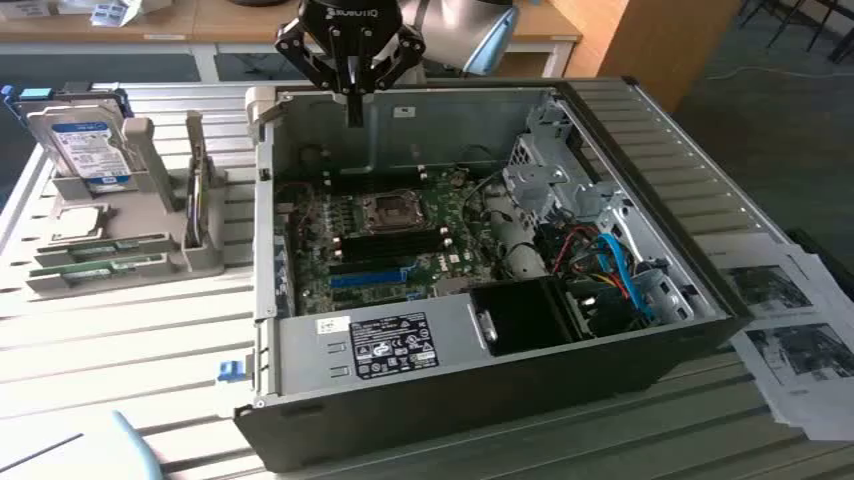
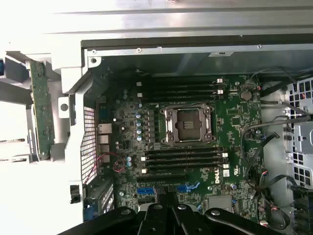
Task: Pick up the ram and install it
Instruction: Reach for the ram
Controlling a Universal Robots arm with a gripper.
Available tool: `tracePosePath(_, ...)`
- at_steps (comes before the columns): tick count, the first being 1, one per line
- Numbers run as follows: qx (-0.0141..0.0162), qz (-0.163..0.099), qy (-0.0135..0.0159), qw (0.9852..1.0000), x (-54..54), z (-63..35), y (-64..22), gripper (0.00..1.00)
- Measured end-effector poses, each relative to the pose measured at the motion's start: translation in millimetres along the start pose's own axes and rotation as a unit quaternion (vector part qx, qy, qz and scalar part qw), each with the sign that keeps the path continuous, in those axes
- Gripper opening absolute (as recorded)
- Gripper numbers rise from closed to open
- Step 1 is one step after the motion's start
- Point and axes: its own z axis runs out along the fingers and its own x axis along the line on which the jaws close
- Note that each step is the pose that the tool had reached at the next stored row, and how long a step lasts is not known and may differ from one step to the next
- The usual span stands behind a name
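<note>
Ram, slim green strip beside boxy metal case; black tool closed

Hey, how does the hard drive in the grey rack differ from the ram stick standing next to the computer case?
The hard drive is a broad silver block with a blue label, while the ram is a thin, narrow green board. The hard drive stands further from the computer case, and the ram stands nearer to it. Both stand on edge in grey holders outside the case.
</note>
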Motion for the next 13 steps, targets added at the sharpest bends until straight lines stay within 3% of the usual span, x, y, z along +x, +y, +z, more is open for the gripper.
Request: tracePosePath(13,-0.0001,0.0,-0.0001,1.0,0.7,0.1,-0.1,0.09)
